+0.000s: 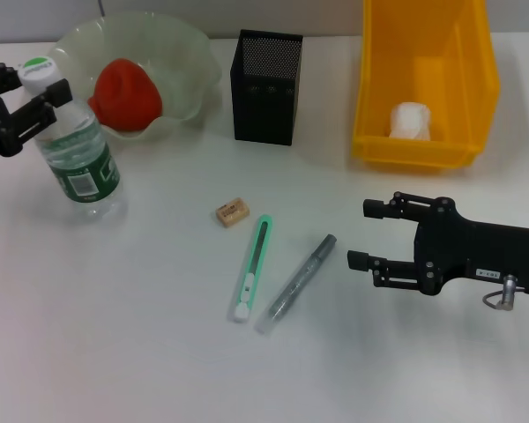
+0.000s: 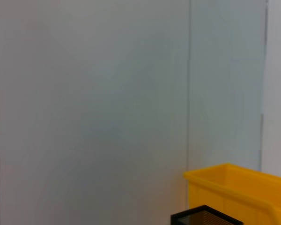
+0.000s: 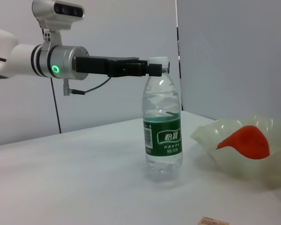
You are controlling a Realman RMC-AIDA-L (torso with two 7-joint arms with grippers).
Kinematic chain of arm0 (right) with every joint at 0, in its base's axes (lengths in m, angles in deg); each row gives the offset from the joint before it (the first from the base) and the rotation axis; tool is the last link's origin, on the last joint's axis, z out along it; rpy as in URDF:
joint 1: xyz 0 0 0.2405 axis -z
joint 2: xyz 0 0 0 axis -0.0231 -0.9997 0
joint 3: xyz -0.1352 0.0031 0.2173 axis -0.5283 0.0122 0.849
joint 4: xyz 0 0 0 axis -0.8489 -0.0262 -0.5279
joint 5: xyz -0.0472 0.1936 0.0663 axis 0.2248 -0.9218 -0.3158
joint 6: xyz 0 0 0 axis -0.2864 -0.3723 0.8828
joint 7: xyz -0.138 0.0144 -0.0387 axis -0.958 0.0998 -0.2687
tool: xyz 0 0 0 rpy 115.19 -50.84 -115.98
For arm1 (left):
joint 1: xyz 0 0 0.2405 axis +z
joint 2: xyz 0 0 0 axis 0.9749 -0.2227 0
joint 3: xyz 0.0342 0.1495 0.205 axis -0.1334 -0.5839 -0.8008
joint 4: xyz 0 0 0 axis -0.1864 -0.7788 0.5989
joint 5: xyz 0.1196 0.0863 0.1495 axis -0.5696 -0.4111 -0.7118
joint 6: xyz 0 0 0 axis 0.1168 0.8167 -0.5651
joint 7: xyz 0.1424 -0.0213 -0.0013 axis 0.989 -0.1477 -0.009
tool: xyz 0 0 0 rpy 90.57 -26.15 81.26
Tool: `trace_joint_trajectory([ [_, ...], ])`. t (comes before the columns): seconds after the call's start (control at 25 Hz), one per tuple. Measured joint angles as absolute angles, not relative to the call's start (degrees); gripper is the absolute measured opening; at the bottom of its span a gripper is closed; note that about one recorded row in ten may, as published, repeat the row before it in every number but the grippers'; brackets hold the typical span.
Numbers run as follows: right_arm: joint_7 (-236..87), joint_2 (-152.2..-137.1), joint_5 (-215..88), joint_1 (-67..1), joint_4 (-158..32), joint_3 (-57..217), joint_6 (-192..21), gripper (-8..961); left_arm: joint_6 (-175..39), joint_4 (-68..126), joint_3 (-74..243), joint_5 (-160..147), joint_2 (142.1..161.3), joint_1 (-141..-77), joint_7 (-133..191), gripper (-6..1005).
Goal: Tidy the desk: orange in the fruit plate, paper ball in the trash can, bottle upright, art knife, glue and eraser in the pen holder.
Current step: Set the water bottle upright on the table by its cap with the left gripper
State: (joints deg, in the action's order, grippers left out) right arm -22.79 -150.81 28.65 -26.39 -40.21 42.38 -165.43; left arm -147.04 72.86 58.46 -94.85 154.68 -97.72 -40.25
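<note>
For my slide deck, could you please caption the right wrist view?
Left gripper at the cap of the upright bottle, orange in the fruit plate beside.

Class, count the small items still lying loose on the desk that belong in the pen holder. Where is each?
3. The eraser lies nearest the pen holder; the art knife lies just below it; the glue lies right of the knife.

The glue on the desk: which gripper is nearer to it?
Right. The right gripper hovers open just beside the glue, off its cap end. The left gripper is far across the desk, at the neck of the upright bottle.
</note>
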Motion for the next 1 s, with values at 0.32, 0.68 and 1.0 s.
trace_joint_trajectory([
  [0.32,-22.8,-150.82,28.7,-26.5,-40.1,42.4,-165.5,751,-145.9,68.9,61.8,-94.9,154.74,-98.5,-37.0,511],
  [0.68,-22.8,-150.82,28.7,-26.5,-40.1,42.4,-165.4,750,-143.7,66.3,63.2,-92.9,154.98,-99.0,-33.9,517],
  [1.0,-22.8,-150.82,28.7,-26.4,-40.1,42.4,-165.5,750,-142.0,63.6,63.1,-91.8,155.12,-99.1,-30.4,523],
])
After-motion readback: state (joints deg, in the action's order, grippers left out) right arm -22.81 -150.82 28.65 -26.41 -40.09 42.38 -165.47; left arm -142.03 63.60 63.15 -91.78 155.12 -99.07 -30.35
